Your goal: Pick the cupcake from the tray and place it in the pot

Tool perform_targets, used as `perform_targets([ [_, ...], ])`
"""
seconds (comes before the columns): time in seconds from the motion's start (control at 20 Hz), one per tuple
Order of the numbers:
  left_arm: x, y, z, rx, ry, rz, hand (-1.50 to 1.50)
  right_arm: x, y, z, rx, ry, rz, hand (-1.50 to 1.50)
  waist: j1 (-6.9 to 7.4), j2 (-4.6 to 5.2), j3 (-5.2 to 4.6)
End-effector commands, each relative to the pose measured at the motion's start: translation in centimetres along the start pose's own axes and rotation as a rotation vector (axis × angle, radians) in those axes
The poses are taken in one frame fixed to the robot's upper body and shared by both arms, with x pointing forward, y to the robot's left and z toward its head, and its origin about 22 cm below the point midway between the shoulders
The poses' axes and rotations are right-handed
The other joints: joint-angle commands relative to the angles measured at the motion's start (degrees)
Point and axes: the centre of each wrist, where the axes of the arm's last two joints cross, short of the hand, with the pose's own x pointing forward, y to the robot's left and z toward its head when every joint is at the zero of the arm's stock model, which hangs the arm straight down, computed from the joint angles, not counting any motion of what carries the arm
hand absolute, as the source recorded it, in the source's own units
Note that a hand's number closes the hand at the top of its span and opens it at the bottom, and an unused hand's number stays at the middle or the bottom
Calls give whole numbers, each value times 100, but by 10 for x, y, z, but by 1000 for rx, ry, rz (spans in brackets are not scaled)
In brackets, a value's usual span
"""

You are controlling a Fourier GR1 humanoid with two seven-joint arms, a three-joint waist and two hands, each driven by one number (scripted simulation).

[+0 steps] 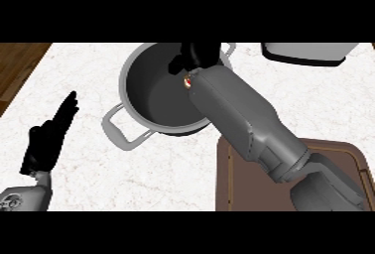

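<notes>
Presumably pinching the light, crumbly cupcake (187, 81) by its base, the right hand (194, 55) is hovering curled over the pot (139, 74), while the left hand (50, 134) is resting spread on the tabletop (88, 163) to the left of the pot.

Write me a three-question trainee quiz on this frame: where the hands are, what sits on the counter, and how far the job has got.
1. True or false: the right hand is above the pot.
2. Where does the brown tray lie relative to the pot?
A. To the pot's left
B. Toward the lower right of the view
C. Inside the pot
3. Fill in: the left hand is resting at the view's lower left with its fingers ____.

Key
1. True; it is curled over the pot's far side, and a small red and pale bit, likely the cupcake, shows beside the wrist.
2. B
3. Straight.
</notes>
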Motion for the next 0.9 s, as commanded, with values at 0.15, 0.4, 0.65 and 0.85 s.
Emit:
perform_targets([
  [0.15, -5, 2, 2, -3, 1, 2, 0, 16, -16, 0, -218, -113, -321, -150, -70, -19, 10],
  [0.4, -7, -1, 7, 24, 16, 4, 0, 17, -22, 2, -263, -79, -503, -150, -164, -93, 9],
  [0.65, -16, 20, 8, 37, 38, -1, 0, 13, -17, 12, -118, -65, -585, -150, -286, -138, 3],
  [0.85, -4, 16, 11, 56, 51, 5, 0, -3, -9, 22, -93, -80, -667, -150, -452, -181, 10],
])
